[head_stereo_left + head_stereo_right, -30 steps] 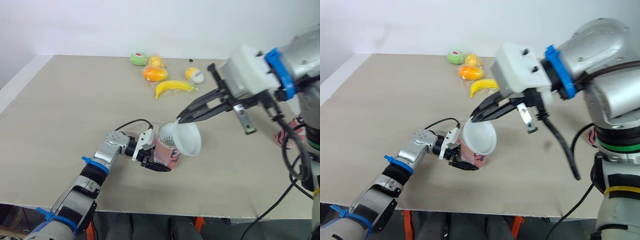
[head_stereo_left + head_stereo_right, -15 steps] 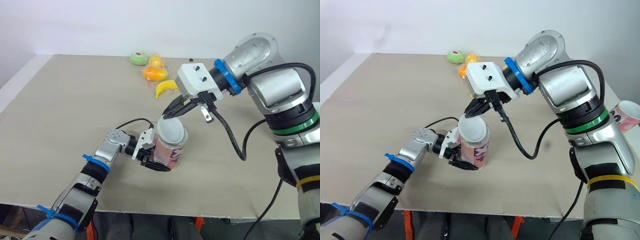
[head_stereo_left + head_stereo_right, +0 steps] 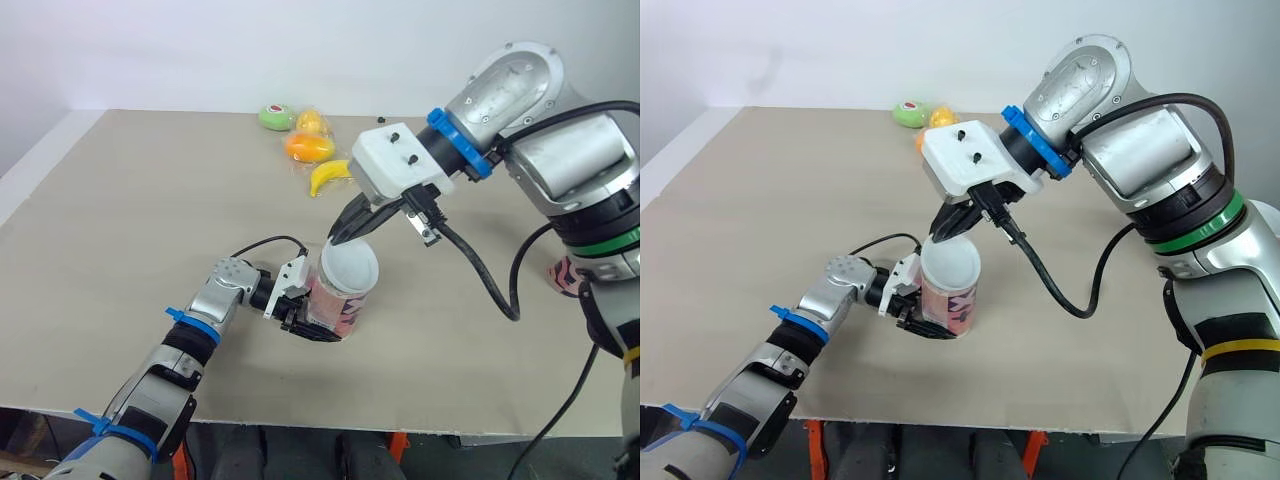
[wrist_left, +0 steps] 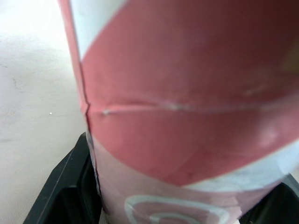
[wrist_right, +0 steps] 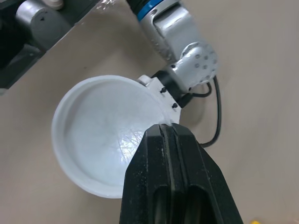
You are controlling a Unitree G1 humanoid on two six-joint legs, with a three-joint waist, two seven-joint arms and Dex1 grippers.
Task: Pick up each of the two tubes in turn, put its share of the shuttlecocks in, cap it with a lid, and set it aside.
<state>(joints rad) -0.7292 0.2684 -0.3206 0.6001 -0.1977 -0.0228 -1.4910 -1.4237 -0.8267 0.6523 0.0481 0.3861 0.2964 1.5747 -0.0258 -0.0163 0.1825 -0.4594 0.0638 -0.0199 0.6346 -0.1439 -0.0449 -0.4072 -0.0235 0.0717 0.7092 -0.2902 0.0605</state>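
Jaws of the right gripper (image 3: pixel 343 230) pinched shut on the far rim of the lid (image 3: pixel 350 268), black fingers (image 5: pixel 173 186) pressed flat together over its edge. Jaws of the left gripper (image 3: pixel 312 322) closed around the lower part of the tube (image 3: pixel 338 310), with a black finger (image 4: pixel 60 186) on either side of its wall.

Beige desk (image 3: pixel 130 220) under everything, running back to a white wall.

Right arm (image 3: pixel 560 160) coming in from the right above the desk, its white wrist block angled down toward the tube's mouth.

Left arm (image 3: pixel 190 340) lying low over the desk from the near edge, with a black cable looping over its wrist.

Tube pink and white, roughly upright near the front middle of the desk; cannot tell whether its base rests on the surface.

Lid white, round and shallow, at the tube's mouth and covering it, tipped slightly toward the near side; cannot tell whether pushed fully home.

Second tube (image 3: pixel 562 272) pink-patterned, near the desk's right edge, mostly hidden behind the right arm, well apart from the first.

Banana (image 3: pixel 328 177) at the far side of the desk, partly behind the right wrist block.

Orange fruit (image 3: pixel 308 147) just beyond the banana.

Green fruit (image 3: pixel 277 117) and yellow fruit (image 3: pixel 313 122) side by side near the far edge.
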